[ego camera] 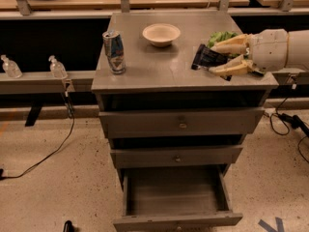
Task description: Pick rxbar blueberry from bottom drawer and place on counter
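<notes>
My gripper (219, 57) comes in from the right, above the right part of the counter (164, 64). It is shut on the rxbar blueberry (207, 59), a flat dark bar held tilted between the cream fingers (227, 45), just over the counter top. The bottom drawer (176, 197) stands pulled open below, and its inside shows only bare grey floor.
On the counter stand a blue-silver can (114, 51) at the left and a cream bowl (161, 34) at the back middle. A green chip bag (220, 36) lies behind my gripper. The two upper drawers (182, 123) are partly open. Cables (53, 151) lie on the floor.
</notes>
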`<action>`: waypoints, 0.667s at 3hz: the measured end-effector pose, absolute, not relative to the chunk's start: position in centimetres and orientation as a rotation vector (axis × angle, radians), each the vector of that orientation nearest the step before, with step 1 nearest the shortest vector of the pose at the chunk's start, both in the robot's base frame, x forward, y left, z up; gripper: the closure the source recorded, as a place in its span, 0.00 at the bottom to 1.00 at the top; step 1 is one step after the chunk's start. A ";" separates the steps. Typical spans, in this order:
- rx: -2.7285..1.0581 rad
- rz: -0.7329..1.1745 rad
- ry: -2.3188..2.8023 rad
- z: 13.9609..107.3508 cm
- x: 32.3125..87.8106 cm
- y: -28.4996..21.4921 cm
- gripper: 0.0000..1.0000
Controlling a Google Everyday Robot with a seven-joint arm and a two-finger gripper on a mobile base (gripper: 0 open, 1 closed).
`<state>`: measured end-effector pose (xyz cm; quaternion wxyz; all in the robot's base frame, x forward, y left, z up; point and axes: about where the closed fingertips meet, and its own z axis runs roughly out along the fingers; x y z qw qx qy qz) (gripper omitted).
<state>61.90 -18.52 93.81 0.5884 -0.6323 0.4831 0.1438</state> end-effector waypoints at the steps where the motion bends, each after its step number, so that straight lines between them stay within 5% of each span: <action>1: -1.424 0.297 1.146 95.8 62.7 -18.9 1.00; 2: -1.424 0.297 1.146 95.8 62.7 -18.9 1.00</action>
